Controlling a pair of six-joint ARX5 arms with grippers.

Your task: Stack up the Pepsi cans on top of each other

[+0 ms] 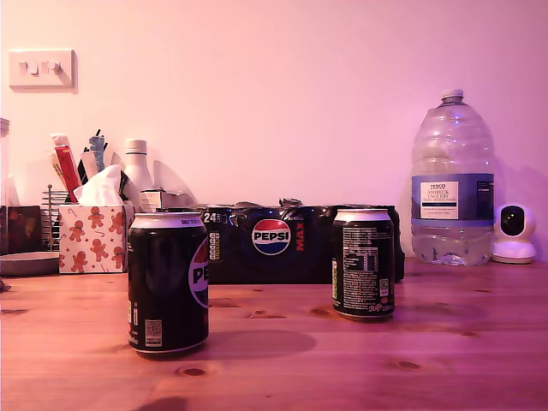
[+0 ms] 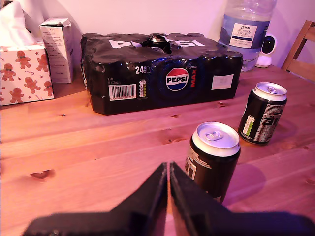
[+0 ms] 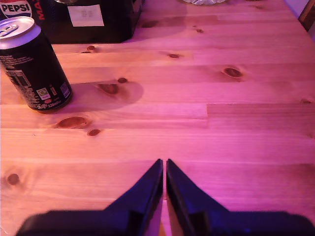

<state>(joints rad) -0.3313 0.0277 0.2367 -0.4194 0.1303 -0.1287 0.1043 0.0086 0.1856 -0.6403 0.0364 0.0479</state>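
Progress: none yet. Both cans upright on the table (image 1: 282, 360), well apart, nothing stacked; every step left to do.

Table: bare wood between the cans, so no obstacle to a lift and carry.
24-pack (image 1: 291, 244): just behind the cans, close enough to crowd a reach from the rear.
Water bottle (image 1: 452, 180): at the exterior view's right, clear of the work.
Tissue box (image 1: 92, 235): at the exterior view's left, also clear.
Logo can (image 1: 168, 282): nearer the camera, toward the exterior view's left.
Text can (image 1: 363, 262): further back, toward the right.
My first gripper (image 2: 169, 196): pressed together, empty, just short of the logo can.
My second gripper (image 3: 164, 189): pressed together, empty, over bare wood.
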